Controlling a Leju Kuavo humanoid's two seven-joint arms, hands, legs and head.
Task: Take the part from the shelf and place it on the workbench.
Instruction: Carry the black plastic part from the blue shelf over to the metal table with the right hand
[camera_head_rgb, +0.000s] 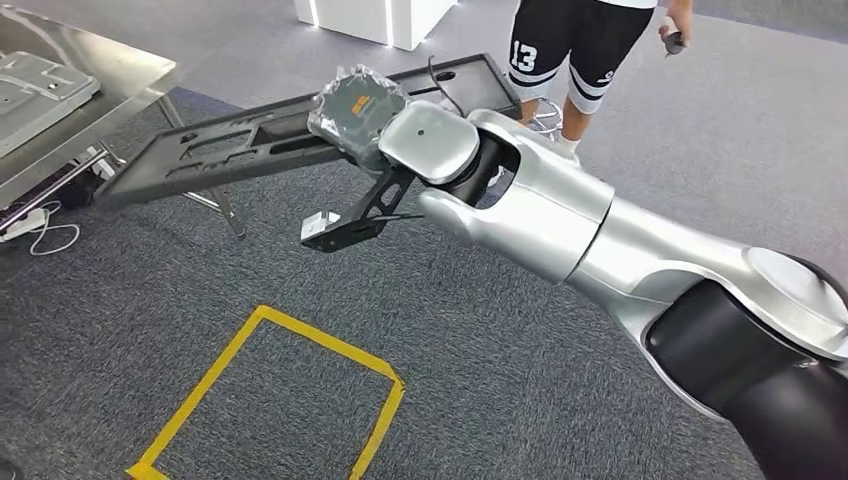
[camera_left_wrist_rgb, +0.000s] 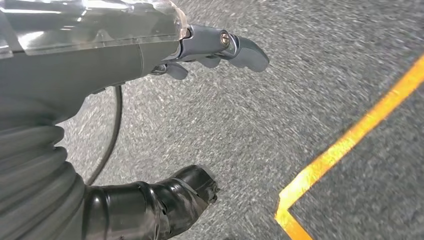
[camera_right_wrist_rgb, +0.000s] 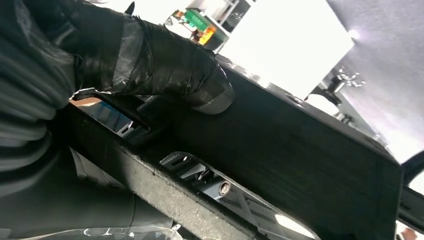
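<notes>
The part (camera_head_rgb: 250, 140) is a long black plastic panel with cut-outs, held up over the grey carpet in the head view. My right hand (camera_head_rgb: 358, 108), wrapped in clear film, grips it near its middle, with the silver arm reaching in from the lower right. Close up in the right wrist view, the taped thumb (camera_right_wrist_rgb: 165, 65) presses on one face of the part (camera_right_wrist_rgb: 300, 150) and the fingers (camera_right_wrist_rgb: 210, 182) clamp the other. The steel workbench (camera_head_rgb: 95, 70) stands at the far left. My left hand (camera_left_wrist_rgb: 200, 55) hangs over the carpet with nothing in it, thumb and fingers apart.
A person (camera_head_rgb: 580, 50) in black shorts stands behind the part's far end. A white cabinet (camera_head_rgb: 385, 20) is at the back. A yellow tape square (camera_head_rgb: 270, 400) marks the carpet below. Cables (camera_head_rgb: 40, 225) lie under the workbench, which carries a grey panel (camera_head_rgb: 35, 95).
</notes>
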